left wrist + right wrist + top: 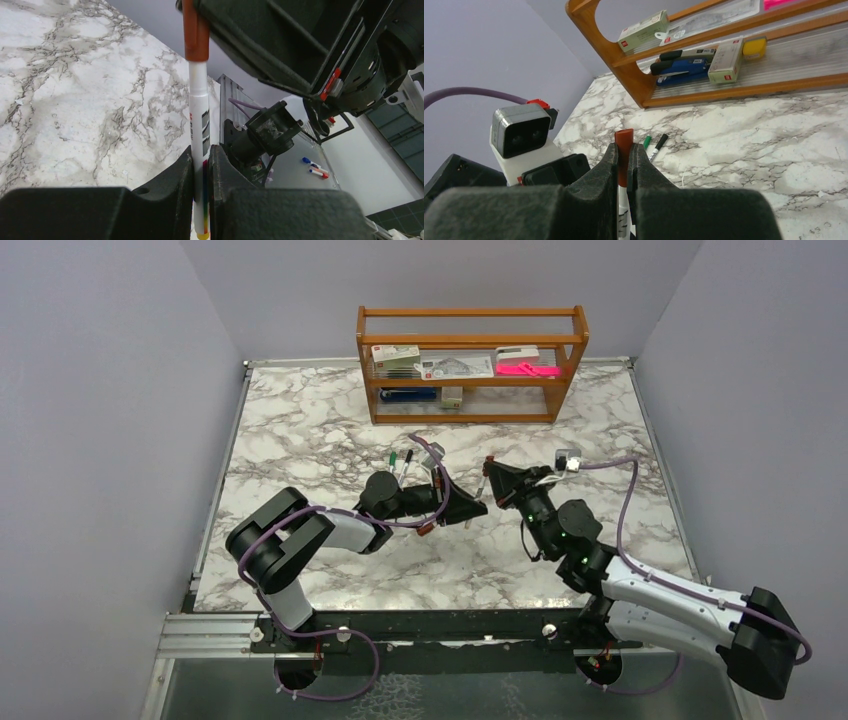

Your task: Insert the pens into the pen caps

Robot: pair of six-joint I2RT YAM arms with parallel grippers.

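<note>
My left gripper (201,156) is shut on the lower barrel of a white pen (199,107) that stands upright between its fingers. A red-brown pen cap (195,30) sits on the pen's top end. My right gripper (624,150) is shut on that cap (624,142), with the white barrel (624,212) below it. In the top view the two grippers (468,510) (493,473) meet at the table's middle, with the pen (481,490) between them. A green-capped pen (647,141) and a black-capped pen (660,142) lie on the marble beyond.
A wooden shelf rack (470,340) stands at the back with boxes, a pink object (527,369) and a blue stapler (679,70). A small red-brown piece (425,530) lies by the left arm's wrist. The left wrist's camera housing (521,131) is close beside the right gripper.
</note>
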